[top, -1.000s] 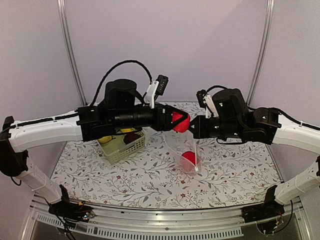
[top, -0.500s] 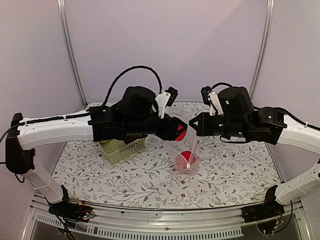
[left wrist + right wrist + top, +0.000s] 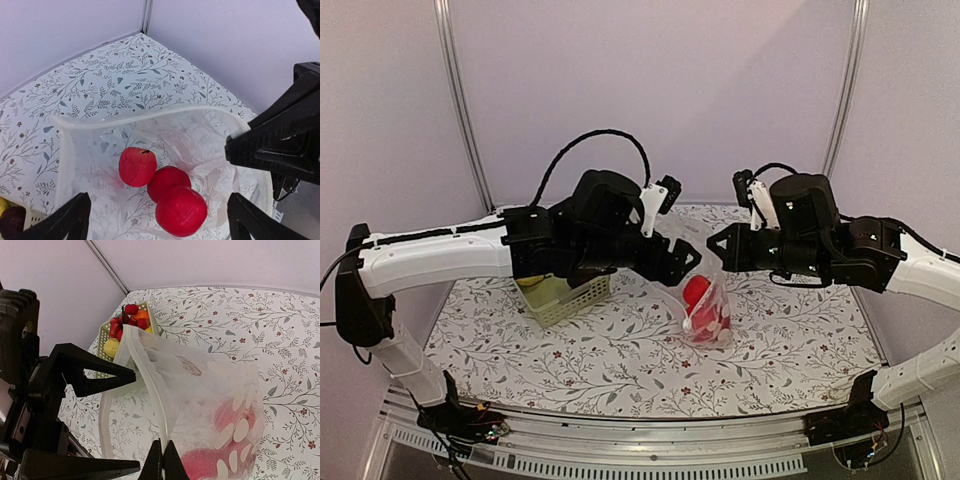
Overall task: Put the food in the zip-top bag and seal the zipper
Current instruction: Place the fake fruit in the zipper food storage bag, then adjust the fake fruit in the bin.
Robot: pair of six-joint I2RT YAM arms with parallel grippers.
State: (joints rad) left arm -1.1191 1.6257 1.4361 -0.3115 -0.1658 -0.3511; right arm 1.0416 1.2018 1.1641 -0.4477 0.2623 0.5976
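Since a second ago the red fruit has left the left jaws and dropped into the zip-top bag [image 3: 95, 150], and those jaws have spread wide and now hold nothing. Three red fruits [image 3: 169, 182] lie together at the bottom of the bag, straight below the left jaws, which hang just above the open mouth. The right jaws are closed tight on the zipper [image 3: 156, 410], pinching the whitish strip at one side of the mouth and holding it up, so the bag hangs beneath them with its bottom on the counter [image 3: 620, 360].

The step in hand looks like clearing out after the drop and going back for more. The left jaws should probably lift straight up before swinging away, since the rim curves close beneath both fingers and a sideways exit could catch it and pull the strip from the right jaws. Meanwhile the right jaws would do best to hold their height and pinch, so the mouth does not fold shut.

More food waits in the green basket [image 3: 104, 335], off to the far side of the left jaws from the bag: a yellow piece [image 3: 112, 346] and small red ones [image 3: 131, 309] show there. The bag is not yet sealed.
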